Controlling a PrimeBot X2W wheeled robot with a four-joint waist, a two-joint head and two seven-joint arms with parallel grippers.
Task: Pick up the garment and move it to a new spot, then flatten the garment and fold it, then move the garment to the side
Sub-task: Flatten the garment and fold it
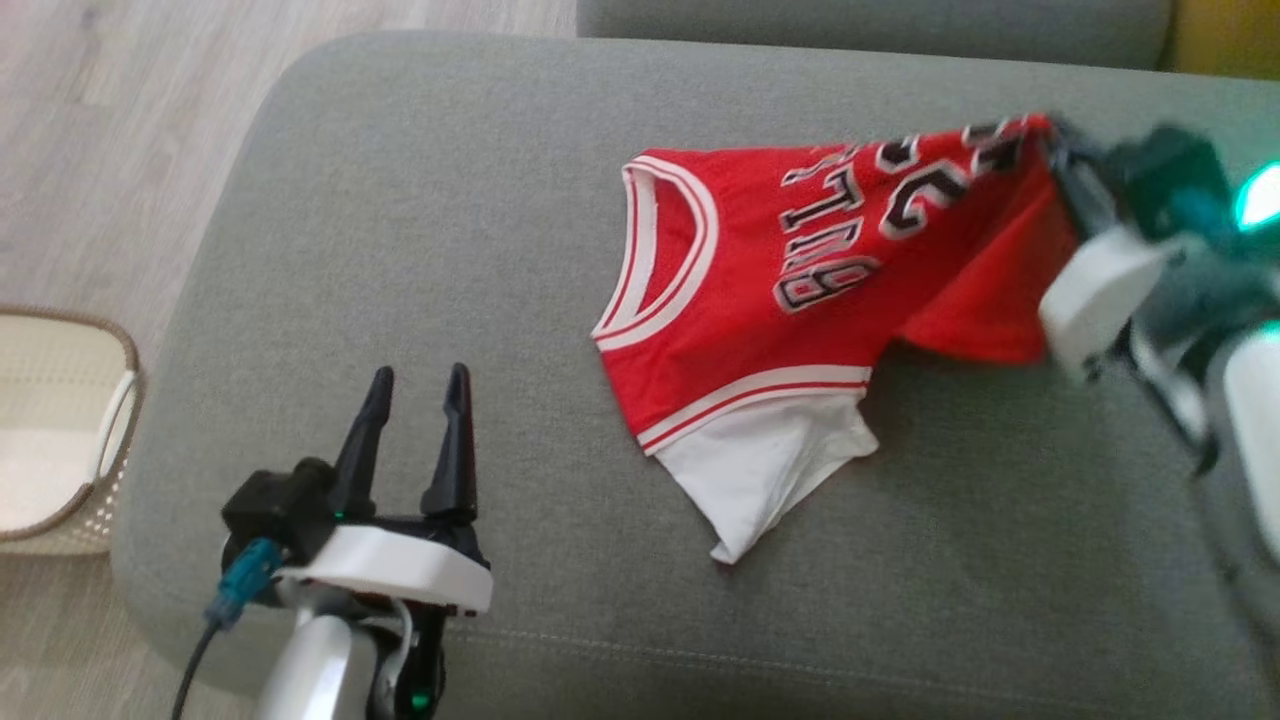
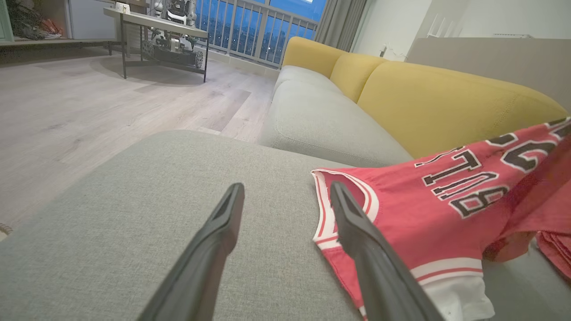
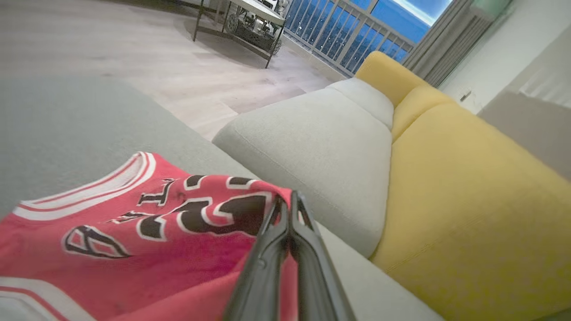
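From the head view, the red jersey (image 1: 800,330) lies on the grey cushion (image 1: 400,200), right of centre. Its neck hole faces left and a white inner layer pokes out at the near edge. My right gripper (image 1: 1050,135) is at the jersey's far right end, blurred, and the cloth there rises off the cushion towards it. My left gripper (image 1: 420,375) hovers low over bare cushion at the near left, well apart from the jersey, with its jaws spread and nothing between them. A pale basket (image 1: 130,350) stands on the floor beyond the cushion's left edge.

In the left wrist view, the two dark fingers (image 2: 223,232) stand parted. The right-hand one overlaps the jersey's white-trimmed neck hole in this picture, but I can't tell whether it touches. The yellow sofa back (image 2: 446,102) runs behind.

In the right wrist view, the fingers are pressed together on a fold of red cloth just past the black lettering, so that gripper has the jersey pinched.

I judge this to be the flattening step — briefly tugging the jersey to spread it out. It is neither flat nor folded: one side is tucked under and the rest drapes from the pinch.

Next I'd want the right arm to tug the jersey outward and let it go. The left gripper could take the neck end, so the cloth lies spread rather than bunched.
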